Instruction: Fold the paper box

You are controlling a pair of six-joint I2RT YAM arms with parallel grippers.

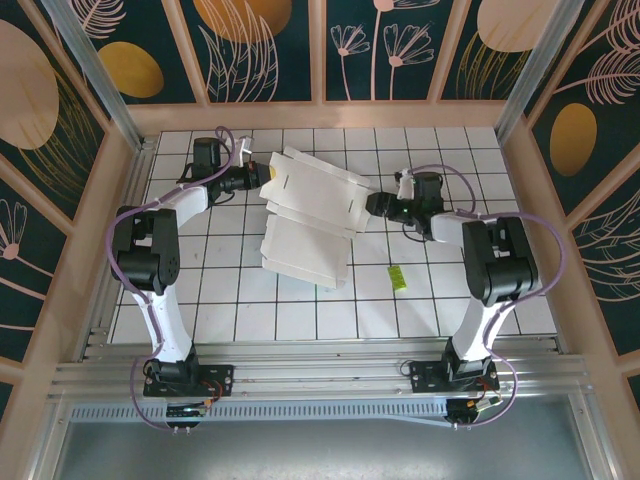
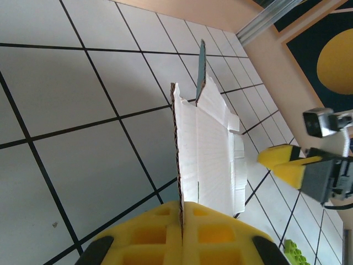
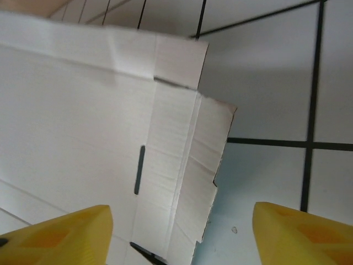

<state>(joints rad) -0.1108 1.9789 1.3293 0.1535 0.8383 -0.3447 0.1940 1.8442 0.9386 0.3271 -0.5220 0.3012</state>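
Observation:
The paper box [image 1: 310, 215] is a creased white card sheet lying partly raised in the middle of the tiled table. My left gripper [image 1: 262, 183] is shut on the sheet's left edge. In the left wrist view the yellow fingers [image 2: 220, 234] pinch the card [image 2: 207, 149] edge-on, with a teal flap standing up at its far end. My right gripper [image 1: 372, 205] is at the sheet's right edge. Its jaws are open in the right wrist view, and a side flap [image 3: 193, 176] lies between the two yellow fingertips [image 3: 66, 234] without touching either.
A small yellow-green slip [image 1: 397, 277] lies on the tiles in front of the right gripper. Wooden walls and metal posts ring the table [image 1: 200, 300]. The arm bases are bolted to the near rail.

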